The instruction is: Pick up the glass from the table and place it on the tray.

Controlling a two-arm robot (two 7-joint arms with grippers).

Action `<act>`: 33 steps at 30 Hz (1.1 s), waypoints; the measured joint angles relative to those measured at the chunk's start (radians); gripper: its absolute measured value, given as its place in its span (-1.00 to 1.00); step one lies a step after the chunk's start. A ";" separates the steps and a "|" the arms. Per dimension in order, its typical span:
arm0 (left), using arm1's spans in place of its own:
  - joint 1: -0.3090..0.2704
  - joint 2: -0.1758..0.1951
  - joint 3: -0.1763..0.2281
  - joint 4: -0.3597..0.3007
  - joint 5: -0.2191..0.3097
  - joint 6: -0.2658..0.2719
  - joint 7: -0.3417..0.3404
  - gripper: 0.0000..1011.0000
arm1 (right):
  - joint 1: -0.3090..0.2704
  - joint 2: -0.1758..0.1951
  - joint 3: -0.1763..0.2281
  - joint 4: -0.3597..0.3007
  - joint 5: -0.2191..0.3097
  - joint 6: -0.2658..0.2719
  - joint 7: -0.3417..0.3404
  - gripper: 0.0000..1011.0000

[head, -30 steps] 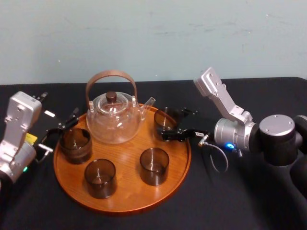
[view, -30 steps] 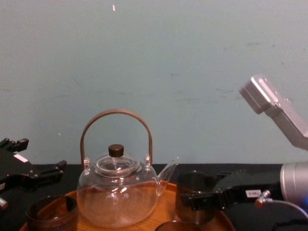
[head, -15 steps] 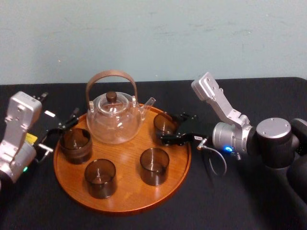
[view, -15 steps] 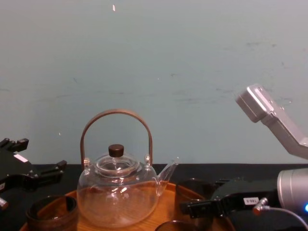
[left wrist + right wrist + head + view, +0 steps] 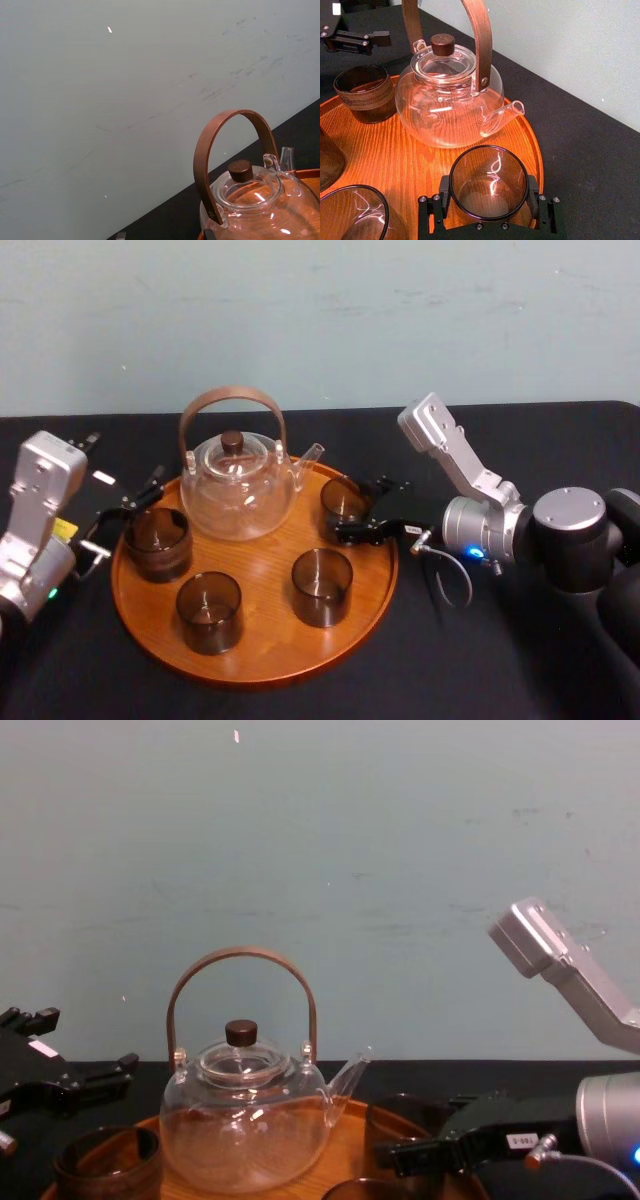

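Observation:
The glass (image 5: 343, 502), clear and smoky brown, stands at the back right of the round wooden tray (image 5: 262, 655), just beside the teapot's spout. My right gripper (image 5: 346, 506) reaches in from the right and is shut on the glass. In the right wrist view the glass (image 5: 489, 180) sits between the black fingers (image 5: 442, 195), both of which touch its sides, over the tray (image 5: 395, 150). The chest view shows the glass (image 5: 398, 1115) low at the tray's rim in the right gripper (image 5: 405, 1148). My left gripper (image 5: 125, 515) stays open at the tray's left edge.
A glass teapot (image 5: 238, 485) with a brown arched handle stands at the tray's back. Three more dark cups stand on the tray: left (image 5: 157, 542), front left (image 5: 209, 612) and front centre (image 5: 321, 586). The black-clothed table (image 5: 500, 660) spreads around the tray.
My right gripper has come down with the glass, from above the tray's rim to low on the tray's back right. The left arm has not moved.

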 joint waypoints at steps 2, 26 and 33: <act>0.000 0.000 0.000 0.000 0.000 0.000 0.000 0.98 | 0.000 0.000 0.000 0.000 0.000 0.000 0.000 0.82; 0.000 0.000 0.000 0.000 0.000 0.000 0.000 0.98 | -0.015 0.013 0.013 -0.023 0.016 0.000 0.006 0.98; 0.000 0.000 0.000 0.000 0.000 0.000 0.000 0.98 | -0.077 0.077 0.045 -0.128 0.052 0.005 0.016 0.98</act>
